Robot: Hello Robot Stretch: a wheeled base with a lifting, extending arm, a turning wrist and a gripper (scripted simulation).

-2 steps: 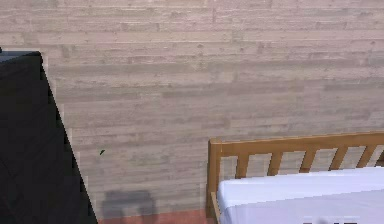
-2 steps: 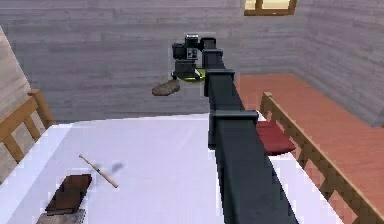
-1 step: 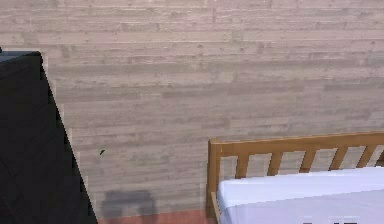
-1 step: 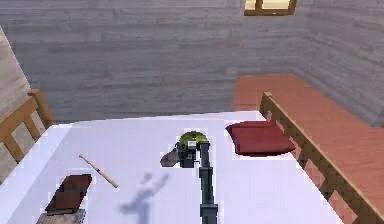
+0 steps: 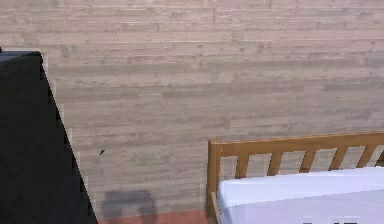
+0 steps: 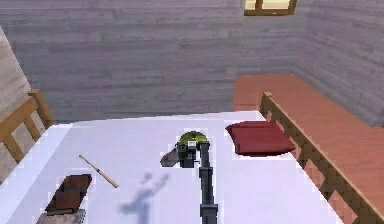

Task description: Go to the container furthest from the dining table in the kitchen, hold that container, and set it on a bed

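Container (image 6: pixel 192 140), round and green-topped, shows midway along the bed (image 6: pixel 120 140), left of the red pillow (image 6: pixel 260 137), right at the far end of the hand (image 6: pixel 185 153). I cannot tell whether the hand holds it, or how its fingers stand.

A pale plank wall (image 5: pixel 200 80) spans the forward view. A tall black shape (image 5: pixel 30 150) stands at eight o'clock, and a bed (image 5: pixel 300 195) with a slatted wooden frame at five o'clock. In the arm side view the bed's white top spreads across the lower half. A grey plank wall (image 6: pixel 150 50) rises behind it at twelve o'clock, with a wood-framed window (image 6: pixel 270 6) at one o'clock and reddish-brown floor (image 6: pixel 330 110) at three o'clock.
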